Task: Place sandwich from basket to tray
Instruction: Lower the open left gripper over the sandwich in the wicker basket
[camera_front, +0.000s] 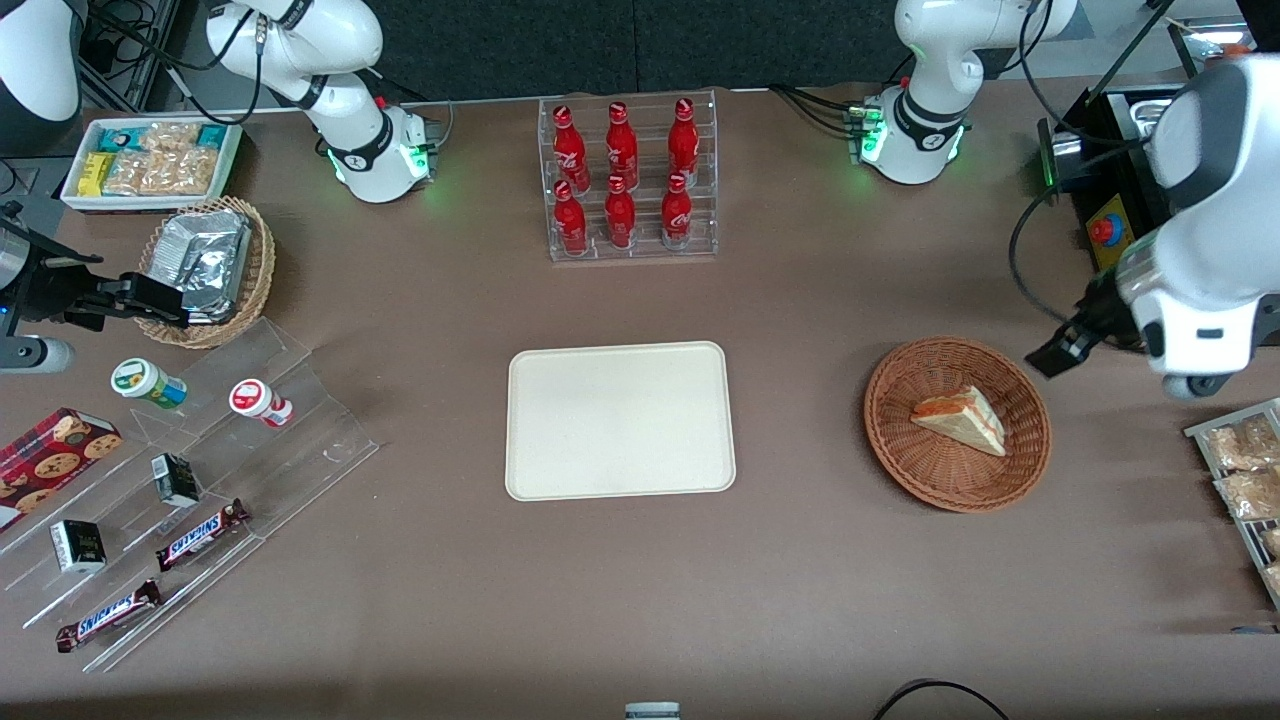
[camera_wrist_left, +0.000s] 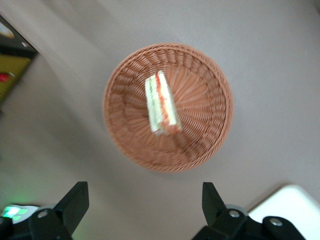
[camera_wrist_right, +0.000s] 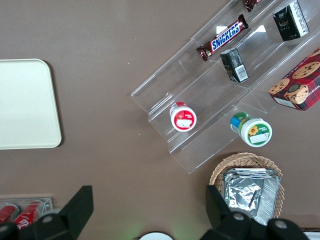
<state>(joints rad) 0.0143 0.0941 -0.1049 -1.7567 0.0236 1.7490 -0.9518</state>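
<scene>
Your gripper (camera_wrist_left: 142, 210) hangs above the table with fingers spread wide and empty, just off the basket's (camera_front: 890, 440) rim. To its left in the front view lies the bare tray (camera_front: 620, 420). The sandwich (camera_front: 960, 418) rests inside the basket — likely soft and light, so pinch its bread faces gently.

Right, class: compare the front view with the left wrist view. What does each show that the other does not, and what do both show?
Only the front view shows the rack of red bottles, the snack display and the whole tray.

Only the left wrist view shows a close-up of the gripper with its fingers spread open above the table.

Both show the sandwich lying in the basket.
</scene>
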